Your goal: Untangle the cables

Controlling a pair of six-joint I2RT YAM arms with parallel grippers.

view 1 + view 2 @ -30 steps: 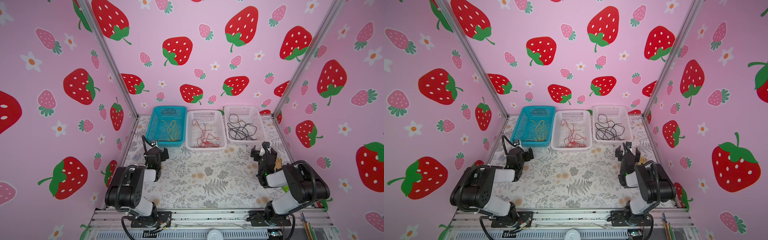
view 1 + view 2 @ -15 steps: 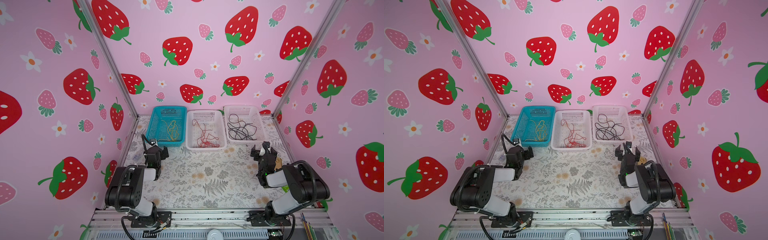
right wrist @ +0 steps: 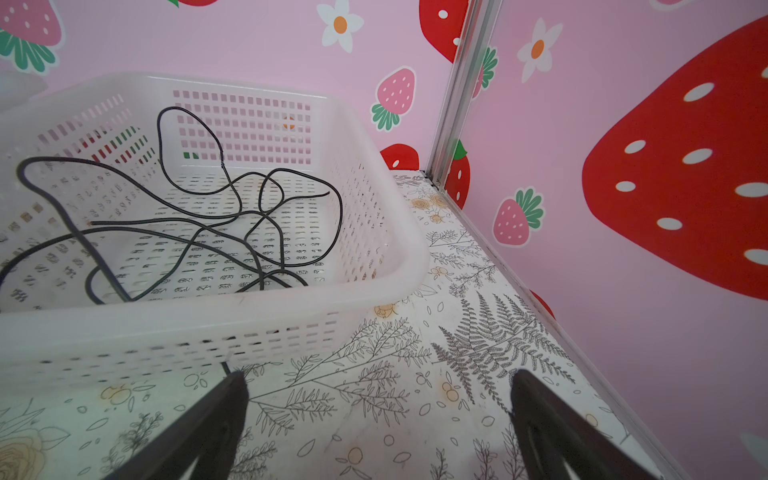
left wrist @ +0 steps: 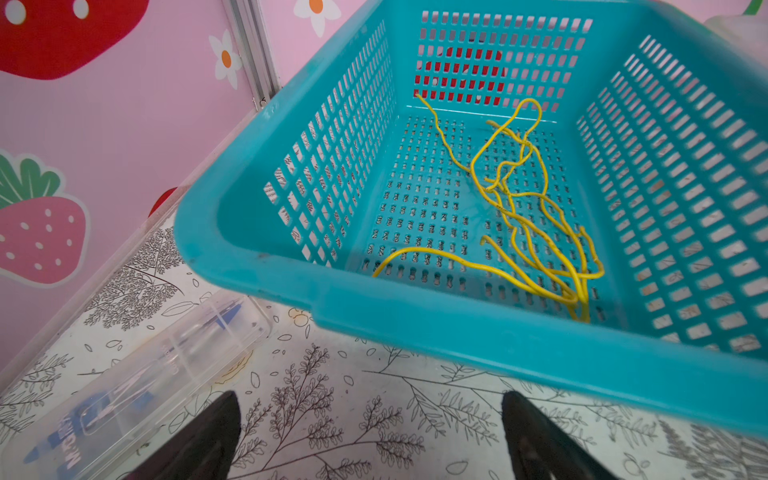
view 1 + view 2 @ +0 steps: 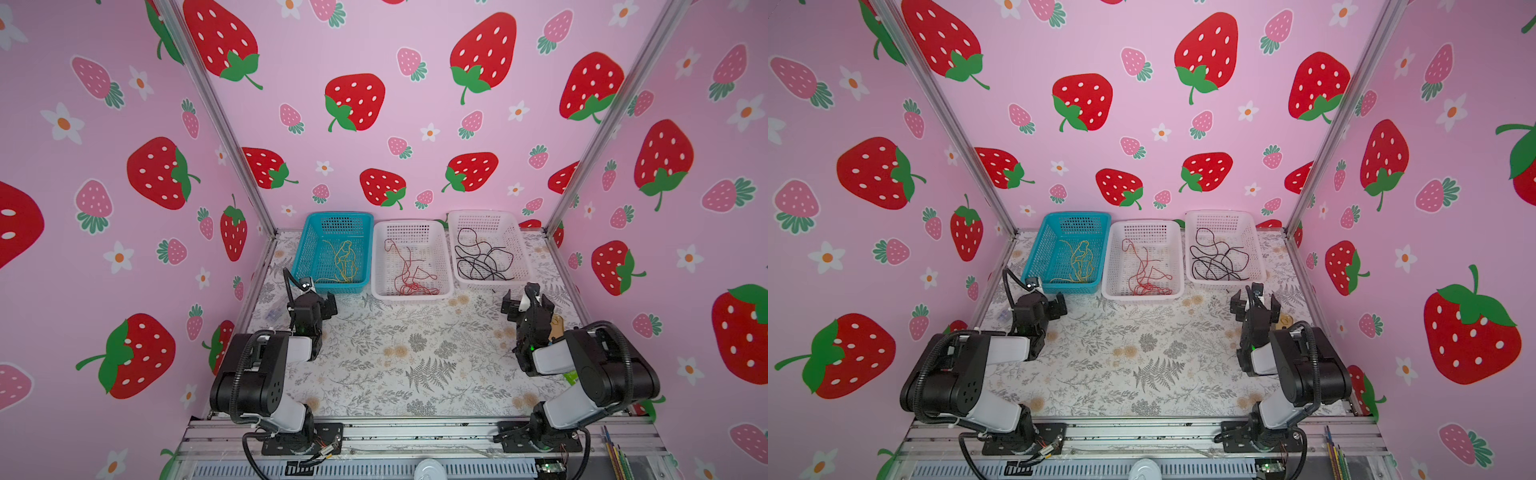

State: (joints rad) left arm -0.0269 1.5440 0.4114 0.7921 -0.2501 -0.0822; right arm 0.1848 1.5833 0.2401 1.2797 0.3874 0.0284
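Cables [image 5: 413,286] lie looped in baskets [image 5: 409,296] at centre frame, your left fingers [image 4: 199,444] and right fingers [image 3: 552,432] wide open, empty; tug one black strand [image 5: 482,266] and its crossings could cinch tight.

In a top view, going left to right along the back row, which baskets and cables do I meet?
Teal plastic mesh basket holding thin yellow cables, middle white plastic mesh basket holding red cables, right white plastic mesh basket holding black cables.

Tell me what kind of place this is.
Probably a robot data-collection booth: two arms bolted to a metal rail, printed walls boxing in a small table, and baskets of colour-sorted cables.
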